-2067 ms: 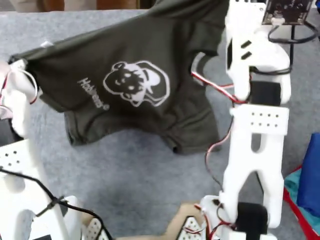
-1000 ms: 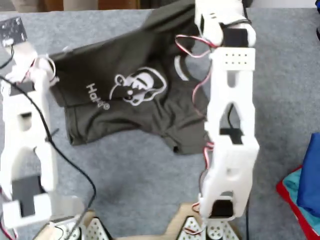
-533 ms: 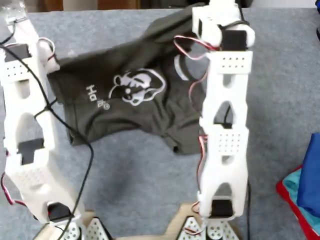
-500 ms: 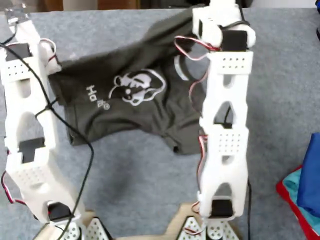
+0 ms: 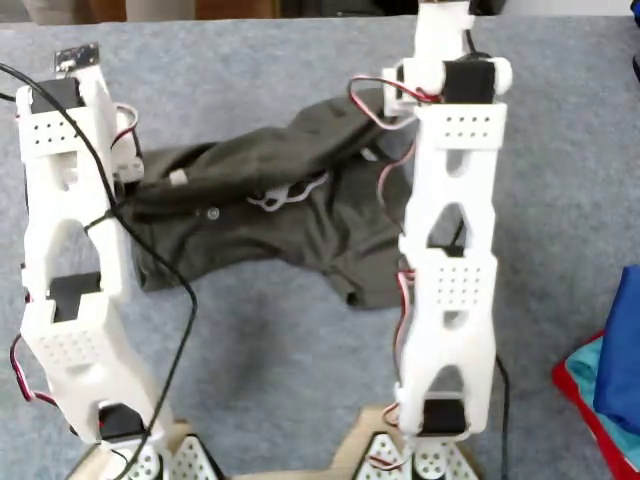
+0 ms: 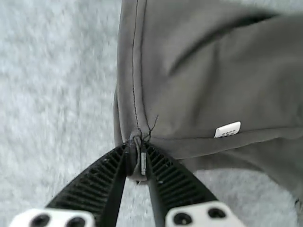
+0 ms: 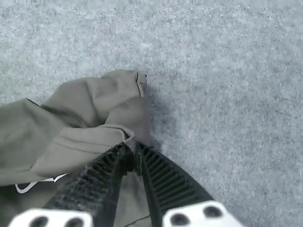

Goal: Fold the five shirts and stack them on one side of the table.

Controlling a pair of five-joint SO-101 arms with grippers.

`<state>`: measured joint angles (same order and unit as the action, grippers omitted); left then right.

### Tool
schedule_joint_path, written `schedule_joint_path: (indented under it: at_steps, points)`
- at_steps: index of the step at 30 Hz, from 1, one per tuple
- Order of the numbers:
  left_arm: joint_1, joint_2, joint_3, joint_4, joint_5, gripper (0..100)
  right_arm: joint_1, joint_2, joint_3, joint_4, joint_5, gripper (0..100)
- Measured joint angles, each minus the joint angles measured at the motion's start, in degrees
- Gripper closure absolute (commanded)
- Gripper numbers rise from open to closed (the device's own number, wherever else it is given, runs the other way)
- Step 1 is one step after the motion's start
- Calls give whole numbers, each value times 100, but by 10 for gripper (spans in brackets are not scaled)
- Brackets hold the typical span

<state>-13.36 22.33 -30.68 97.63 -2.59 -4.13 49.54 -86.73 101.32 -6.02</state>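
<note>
The dark shirt sits in the upper middle of the high view, its top edge now folded down over the white picture. The left gripper and right gripper each pinch its edge.

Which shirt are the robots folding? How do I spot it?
Find the grey table, look between the two white arms. The shirt lies bunched there, pinched by the left gripper and the right gripper. It is dark olive with a white drawing, unlike the blue and red cloth at the right edge.

Grey felt table; wooden strip beyond
</note>
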Motion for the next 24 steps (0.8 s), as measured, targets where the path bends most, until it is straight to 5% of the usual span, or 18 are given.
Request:
schedule_joint_path:
  at_steps: [11, 24]
  points:
    - [185, 0, 1389, 88, -167, 982, 53, -132, 343, 0, 554, 994]
    - [202, 0, 1495, 88, -220, 982, 202, -2215, 4299, 0, 800, 994]
